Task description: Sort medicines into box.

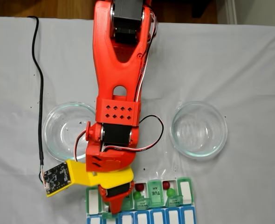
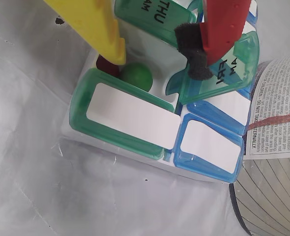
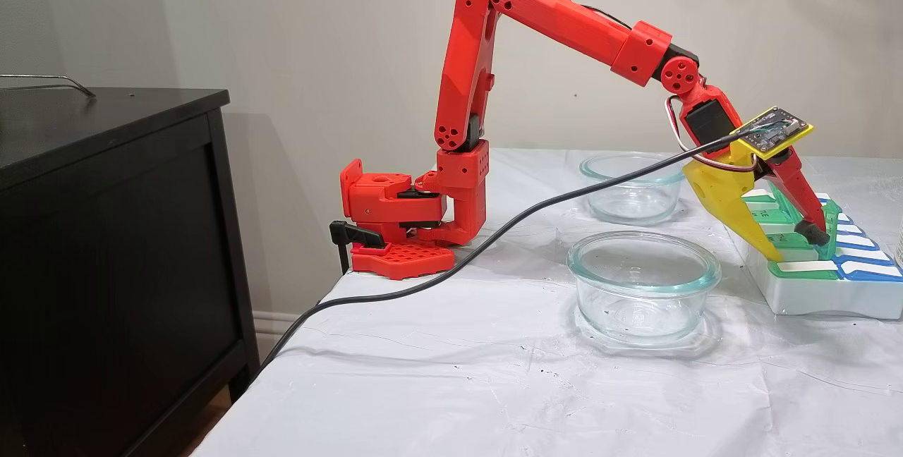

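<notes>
The box is a pill organizer with green and blue lids at the near table edge in a fixed view. Three dark red balls and three green balls lie in its open compartments. My gripper hangs open over the box's end, with nothing between its fingers. In the wrist view, the yellow finger's tip stands just above a compartment holding a green ball and a dark red ball. The red finger's black pad rests against a raised green lid.
Two clear glass bowls stand either side of the arm. A black cable runs along the left of the table. A bottle with a printed label stands right beside the box. A black cabinet stands beside the table.
</notes>
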Action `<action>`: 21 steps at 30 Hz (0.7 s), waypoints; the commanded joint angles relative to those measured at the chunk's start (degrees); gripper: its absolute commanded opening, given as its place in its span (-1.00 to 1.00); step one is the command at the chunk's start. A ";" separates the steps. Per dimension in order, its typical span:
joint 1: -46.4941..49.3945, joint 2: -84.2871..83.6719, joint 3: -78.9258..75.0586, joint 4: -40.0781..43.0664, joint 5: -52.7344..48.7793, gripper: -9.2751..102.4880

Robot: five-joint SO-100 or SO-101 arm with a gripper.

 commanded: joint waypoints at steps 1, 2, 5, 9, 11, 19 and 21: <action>0.26 4.75 -4.31 0.26 -0.44 -0.47; 0.70 5.36 -5.01 1.05 -0.62 -0.46; 2.55 7.03 -10.20 7.47 -3.34 -0.54; 4.13 9.49 -17.93 17.75 -6.15 -0.84; 3.34 12.30 -17.49 18.02 -4.48 -0.84; -5.54 25.05 -1.49 -1.49 7.12 -0.84; -7.21 23.20 -2.81 -1.49 9.93 -0.84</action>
